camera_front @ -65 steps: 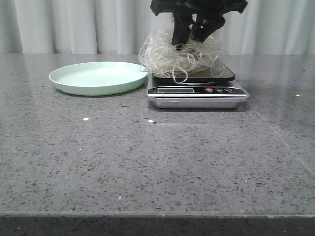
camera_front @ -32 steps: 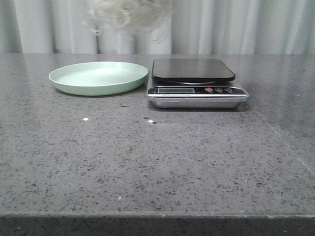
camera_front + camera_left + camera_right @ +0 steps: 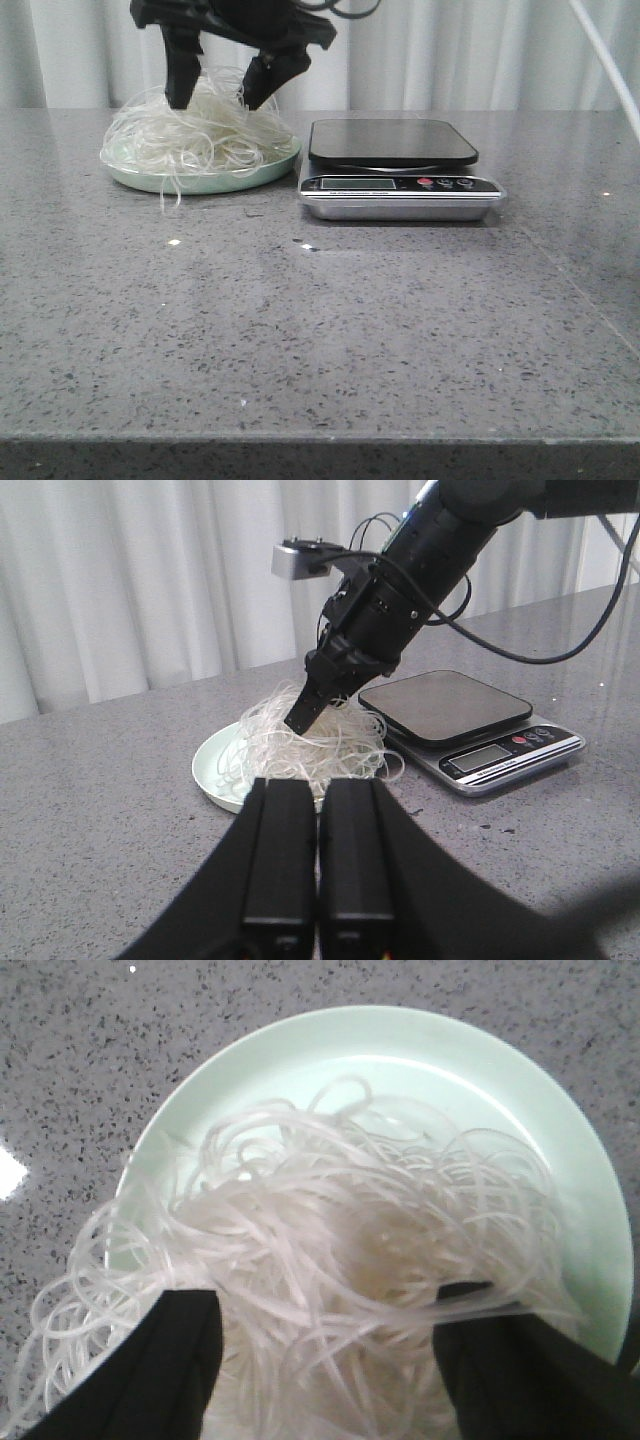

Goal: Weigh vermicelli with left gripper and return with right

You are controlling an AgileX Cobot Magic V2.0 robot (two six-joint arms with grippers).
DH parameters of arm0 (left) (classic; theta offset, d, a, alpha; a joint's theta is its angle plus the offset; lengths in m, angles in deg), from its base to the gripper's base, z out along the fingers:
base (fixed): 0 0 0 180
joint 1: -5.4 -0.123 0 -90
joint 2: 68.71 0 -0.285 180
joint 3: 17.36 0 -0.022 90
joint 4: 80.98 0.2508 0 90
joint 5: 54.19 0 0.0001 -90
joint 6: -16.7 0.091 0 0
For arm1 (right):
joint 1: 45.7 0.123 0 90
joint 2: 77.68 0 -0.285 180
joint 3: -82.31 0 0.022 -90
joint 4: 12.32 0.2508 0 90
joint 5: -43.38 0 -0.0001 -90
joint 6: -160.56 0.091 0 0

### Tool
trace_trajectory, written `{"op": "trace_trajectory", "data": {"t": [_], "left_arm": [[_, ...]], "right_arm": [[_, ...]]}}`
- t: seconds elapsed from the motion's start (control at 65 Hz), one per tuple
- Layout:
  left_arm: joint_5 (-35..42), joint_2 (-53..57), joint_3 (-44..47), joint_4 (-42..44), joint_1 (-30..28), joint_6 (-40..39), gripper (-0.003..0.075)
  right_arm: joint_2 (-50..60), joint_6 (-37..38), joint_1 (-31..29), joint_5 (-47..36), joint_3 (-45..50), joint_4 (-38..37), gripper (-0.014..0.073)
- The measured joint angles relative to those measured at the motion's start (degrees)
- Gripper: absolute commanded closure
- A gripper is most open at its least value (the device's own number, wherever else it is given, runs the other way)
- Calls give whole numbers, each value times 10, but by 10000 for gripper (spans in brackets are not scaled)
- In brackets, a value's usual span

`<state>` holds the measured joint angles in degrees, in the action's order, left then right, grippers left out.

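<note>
The vermicelli is a fluffy whitish tangle lying on the pale green plate at the back left, with some strands hanging over the rim. My right gripper is directly above it, jaws wide open, fingertips down in the top of the tangle. In the right wrist view the vermicelli lies loose between the spread fingers on the plate. My left gripper is shut and empty, low over the table in front of the plate, and does not show in the front view.
A kitchen scale with an empty black platform stands just right of the plate; it also shows in the left wrist view. White curtains hang behind the grey speckled table. The right arm's cable crosses the top right.
My right gripper lifted the vermicelli off the scale, carried it left and set it down on the plate. Its jaws are now open. The scale platform is now bare.
</note>
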<state>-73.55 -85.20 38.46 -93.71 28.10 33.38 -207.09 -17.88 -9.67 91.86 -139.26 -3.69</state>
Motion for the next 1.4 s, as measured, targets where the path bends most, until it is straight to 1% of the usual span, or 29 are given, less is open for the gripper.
{"op": "trace_trajectory", "data": {"t": [0.138,0.262,0.354,0.415,0.431,0.446,0.615,0.754,0.862,0.877,0.923,0.938,0.954,1.0,1.046,1.062,1.138,1.369,1.385,1.4], "left_arm": [[0,0,0,0,0,0,586],[0,0,0,0,0,0,586],[1,0,0,0,0,0,586],[1,0,0,0,0,0,586],[1,0,0,0,0,0,586],[1,0,0,0,0,0,586],[1,0,0,0,0,0,586],[1,0,0,0,0,0,586],[1,0,0,0,0,0,586],[1,0,0,0,0,0,586],[1,0,0,0,0,0,586],[1,0,0,0,0,0,586],[1,0,0,0,0,0,586],[1,0,0,0,0,0,586],[1,0,0,0,0,0,586],[1,0,0,0,0,0,586],[1,0,0,0,0,0,586],[1,0,0,0,0,0,586],[1,0,0,0,0,0,586],[1,0,0,0,0,0,586]], "right_arm": [[35,0,-2,2,0,1,-12],[96,0,-15,7,6,2,-12],[150,0,-32,4,38,4,-12],[191,-1,-45,-2,76,3,-12],[210,-2,-52,-7,103,0,-12],[210,-2,-52,-7,97,1,-12],[345,-10,-92,-45,267,-5,-12],[481,-11,-120,-72,407,-18,-12],[564,-12,-125,-93,488,-38,-12],[582,-12,-126,-98,510,-43,-12],[612,-12,-126,-102,533,-49,-12],[630,-12,-126,-106,555,-53,-12],[636,-13,-126,-106,555,-55,-12],[683,-16,-126,-114,598,-58,-12],[705,-16,-126,-118,620,-60,-12],[728,-16,-126,-123,641,-61,-12],[774,-16,-126,-138,691,-61,-12],[971,-16,-126,-229,867,-61,-12],[971,-16,-126,-229,867,-61,-12],[1001,-16,-126,-242,886,-61,-12]]}}
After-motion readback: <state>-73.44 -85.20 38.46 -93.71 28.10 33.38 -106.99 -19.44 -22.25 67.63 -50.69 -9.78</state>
